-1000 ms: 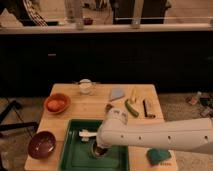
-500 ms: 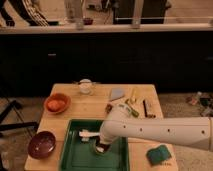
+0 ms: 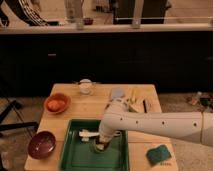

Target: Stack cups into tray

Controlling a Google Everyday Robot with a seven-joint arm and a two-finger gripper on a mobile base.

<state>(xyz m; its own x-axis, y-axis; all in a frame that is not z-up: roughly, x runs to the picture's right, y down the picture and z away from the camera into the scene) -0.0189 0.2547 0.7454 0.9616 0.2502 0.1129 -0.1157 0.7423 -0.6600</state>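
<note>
Table [image 3: 75,114]: pale wood, standing before a long dark counter; you look down on it
Tray [image 3: 82,158]: deep green; at the table's near edge
Gripper [image 3: 102,143]: lowered inside the tray, near its middle
Cup [image 3: 101,148]: dark; in the tray, right under the gripper
Grip: you cannot tell whether it clasps the cup
Orange bowl [image 3: 56,103]; maroon bowl [image 3: 41,144]: left of the tray
</note>
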